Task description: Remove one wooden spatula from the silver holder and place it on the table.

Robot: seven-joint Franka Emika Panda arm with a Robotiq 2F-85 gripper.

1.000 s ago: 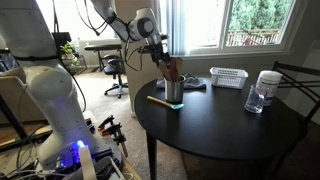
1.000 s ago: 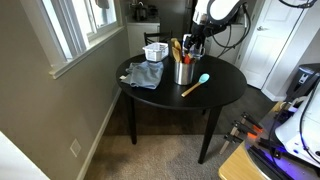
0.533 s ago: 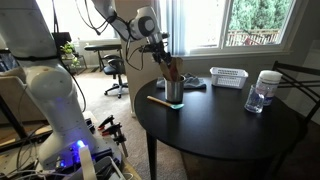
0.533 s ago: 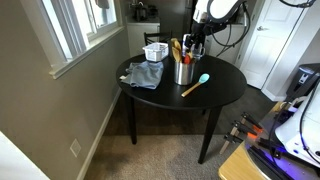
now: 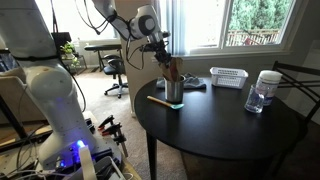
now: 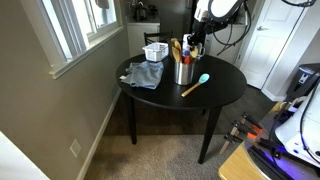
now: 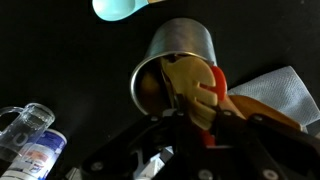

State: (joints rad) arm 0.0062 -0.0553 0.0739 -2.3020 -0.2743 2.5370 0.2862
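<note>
The gripper, whose closure cannot be told, is being held over the silver holder; the wooden spatula, near the centre of the wrist view, should be pulled straight upward.

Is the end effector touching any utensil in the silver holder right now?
Cannot tell. In the wrist view the end effector crowds the utensils in the silver holder, but dark overlap hides contact or gap.

Black table; shiny silver holder; pale wooden spatula; white slatted basket; grey-blue cloth; wooden spoon with a light blue-green head
</note>
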